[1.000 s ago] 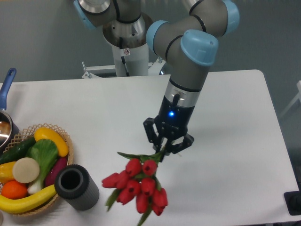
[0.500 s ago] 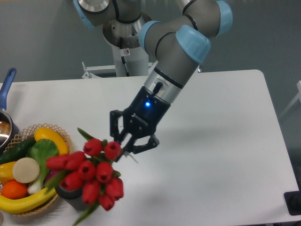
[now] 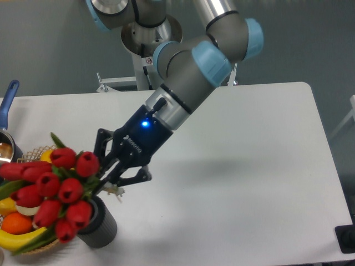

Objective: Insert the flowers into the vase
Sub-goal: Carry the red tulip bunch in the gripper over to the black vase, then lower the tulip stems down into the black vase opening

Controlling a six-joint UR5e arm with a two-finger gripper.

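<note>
The flowers [image 3: 55, 191], a bunch of red tulip buds with green stems and leaves, hang in the air at the lower left, over the basket and the vase. My gripper [image 3: 108, 178] is shut on their stems, tilted toward the left. The vase [image 3: 99, 226], a short dark grey cylinder, stands on the white table just below the gripper. The buds cover its opening and upper left side.
A wicker basket [image 3: 34, 154] of fruit and vegetables sits at the left edge, mostly behind the flowers, with an orange [image 3: 15, 223] and a banana [image 3: 16, 239] showing. A pot with a blue handle [image 3: 8, 100] is at the far left. The arm's base [image 3: 148, 55] stands behind the table.
The arm has swung left and carried the flowers from the table's middle front to above the vase and basket. The gripper has stayed shut on the stems throughout.
</note>
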